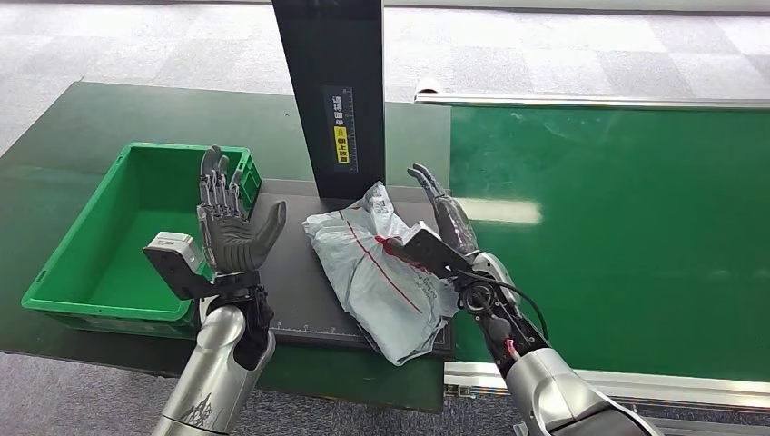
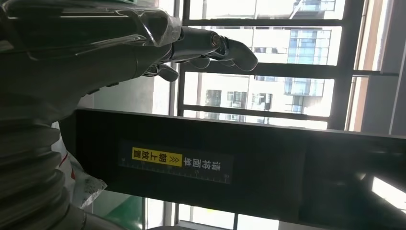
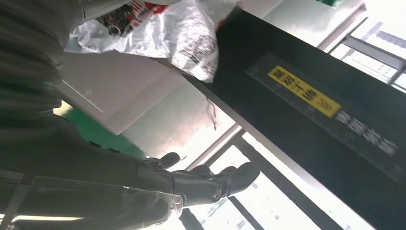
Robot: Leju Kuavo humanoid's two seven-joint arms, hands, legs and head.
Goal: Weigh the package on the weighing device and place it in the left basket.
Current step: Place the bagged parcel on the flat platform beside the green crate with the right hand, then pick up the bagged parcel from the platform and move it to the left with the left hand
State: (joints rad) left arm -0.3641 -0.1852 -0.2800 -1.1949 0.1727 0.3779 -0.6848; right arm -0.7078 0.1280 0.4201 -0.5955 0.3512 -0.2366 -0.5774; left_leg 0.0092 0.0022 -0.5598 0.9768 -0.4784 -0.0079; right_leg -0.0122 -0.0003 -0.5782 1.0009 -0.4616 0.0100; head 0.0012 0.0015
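The green conveyor belt (image 1: 617,236) fills the right half of the head view, with a metal rail (image 1: 590,102) along its far edge. Left of it lies a darker green table (image 1: 82,127). On that table stands the green basket (image 1: 54,272), open and with nothing in it. Between basket and belt sits the weighing device (image 1: 295,291), a flat black platform with a tall black post (image 1: 331,91) rising from its far side; the post bears a label with a yellow patch (image 1: 341,136).

The package (image 1: 381,272), a crumpled grey plastic mailer with red marks, lies on the right part of the platform, its near corner hanging over the edge. The right hand (image 1: 445,232) is at the package's right side with fingers stretched out and apart; whether it touches the bag cannot be told from above. The left hand (image 1: 227,227) stands upright between basket and package, palm facing away, fingers close together and holding nothing.

The wrist views add what the head view lacks. The left wrist view shows the fingers (image 2: 230,48) loosely extended before bright windows (image 2: 268,91), the post's label (image 2: 174,165) below them. The right wrist view shows the package (image 3: 158,28) from the side, resting against the post (image 3: 311,105), the right hand's fingers (image 3: 215,182) clear of it.
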